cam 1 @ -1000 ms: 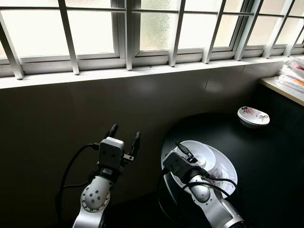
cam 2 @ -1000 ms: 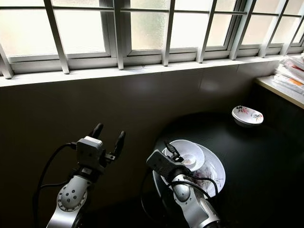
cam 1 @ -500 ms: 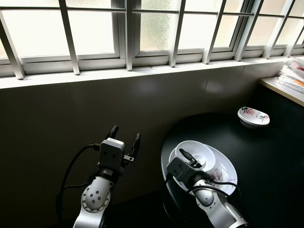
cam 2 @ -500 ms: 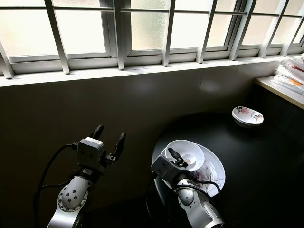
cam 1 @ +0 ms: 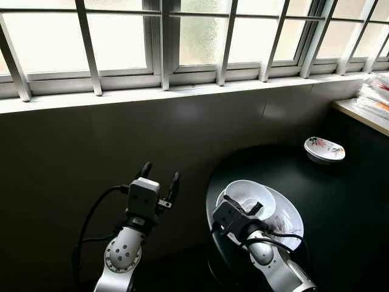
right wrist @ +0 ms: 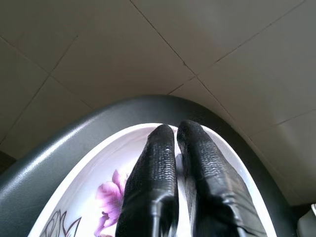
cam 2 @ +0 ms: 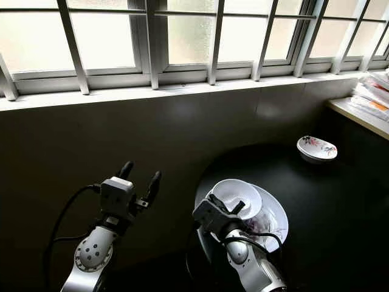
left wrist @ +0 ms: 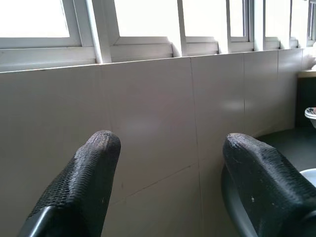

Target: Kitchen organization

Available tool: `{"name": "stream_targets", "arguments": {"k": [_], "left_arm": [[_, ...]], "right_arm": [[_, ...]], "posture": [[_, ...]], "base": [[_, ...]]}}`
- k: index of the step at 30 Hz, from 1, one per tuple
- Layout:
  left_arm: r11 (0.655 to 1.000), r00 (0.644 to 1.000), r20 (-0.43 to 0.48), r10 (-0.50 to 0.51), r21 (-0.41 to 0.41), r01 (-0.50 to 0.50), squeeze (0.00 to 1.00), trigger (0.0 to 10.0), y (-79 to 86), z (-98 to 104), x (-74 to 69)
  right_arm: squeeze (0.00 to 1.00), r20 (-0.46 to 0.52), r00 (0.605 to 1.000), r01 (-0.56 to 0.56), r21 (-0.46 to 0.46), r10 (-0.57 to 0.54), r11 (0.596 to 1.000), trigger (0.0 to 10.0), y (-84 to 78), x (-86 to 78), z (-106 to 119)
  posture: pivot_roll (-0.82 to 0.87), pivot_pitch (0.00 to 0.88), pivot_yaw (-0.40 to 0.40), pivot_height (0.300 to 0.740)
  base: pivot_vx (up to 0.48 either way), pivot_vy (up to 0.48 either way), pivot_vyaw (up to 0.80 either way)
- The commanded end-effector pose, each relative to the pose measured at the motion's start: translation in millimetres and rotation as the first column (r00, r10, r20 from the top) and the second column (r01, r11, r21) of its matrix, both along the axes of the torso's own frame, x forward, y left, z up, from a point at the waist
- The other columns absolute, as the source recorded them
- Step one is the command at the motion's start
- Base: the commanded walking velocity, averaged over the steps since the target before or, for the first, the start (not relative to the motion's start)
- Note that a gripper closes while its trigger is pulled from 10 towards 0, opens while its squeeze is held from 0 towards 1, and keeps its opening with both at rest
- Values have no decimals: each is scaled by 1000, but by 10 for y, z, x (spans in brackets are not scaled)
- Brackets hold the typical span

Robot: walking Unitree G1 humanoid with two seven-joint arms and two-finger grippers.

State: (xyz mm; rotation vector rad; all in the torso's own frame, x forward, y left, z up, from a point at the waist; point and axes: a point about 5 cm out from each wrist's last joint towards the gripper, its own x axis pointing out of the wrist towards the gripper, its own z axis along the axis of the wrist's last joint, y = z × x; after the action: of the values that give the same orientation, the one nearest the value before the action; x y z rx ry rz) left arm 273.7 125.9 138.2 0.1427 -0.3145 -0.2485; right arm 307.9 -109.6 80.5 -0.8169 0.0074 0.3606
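A white bowl (cam 1: pixel 250 193) rests on a large white plate with a purple flower print (cam 1: pixel 287 220), at the near left edge of a dark round table (cam 1: pixel 340 194). My right gripper (cam 1: pixel 244 205) sits low at the plate's near rim, just in front of the bowl. In the right wrist view its fingers (right wrist: pixel 160 163) are pressed together over the plate (right wrist: pixel 98 197) with nothing seen between them. My left gripper (cam 1: pixel 159 176) is raised in front of the tiled wall, left of the table, open and empty (left wrist: pixel 170 145).
A small flowered dish (cam 1: pixel 324 149) stands at the table's far side. A light counter with stacked packets (cam 1: pixel 371 100) runs along the right. A tiled wall (cam 1: pixel 91 146) under a barred window (cam 1: pixel 182 42) closes off the front.
My right gripper has stayed by the bowl and sunk a little. The left arm has barely moved.
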Motion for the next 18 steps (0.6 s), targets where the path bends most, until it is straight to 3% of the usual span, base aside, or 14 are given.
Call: {"name": "stream_targets", "arguments": {"k": [1,7,10,18], "left_arm": [[1000,1000,-12,-12,6,12,0,10000,-37,-29,-6],[1000,1000,-15,-12,8,12,0,10000,-38,-39,-6],[1000,1000,-15,-11,10,11,0,10000,-35,-41,-5],[1000,1000,-18,-11,11,11,0,10000,-38,-52,-6]], "right_arm": [[0,-4,1000,19,12,-19,1000,0,-40,19,-3],[0,26,999,33,-9,-33,999,0,-49,27,19],[0,125,992,21,-96,-9,995,0,-39,53,113],[0,238,971,37,-209,15,977,0,-43,96,226]], "posture": [[51,0,-59,740],[50,0,-59,740],[51,0,-58,740],[52,0,-58,740]], "base": [[0,0,0],[0,0,0],[0,0,0],[0,0,0]]}}
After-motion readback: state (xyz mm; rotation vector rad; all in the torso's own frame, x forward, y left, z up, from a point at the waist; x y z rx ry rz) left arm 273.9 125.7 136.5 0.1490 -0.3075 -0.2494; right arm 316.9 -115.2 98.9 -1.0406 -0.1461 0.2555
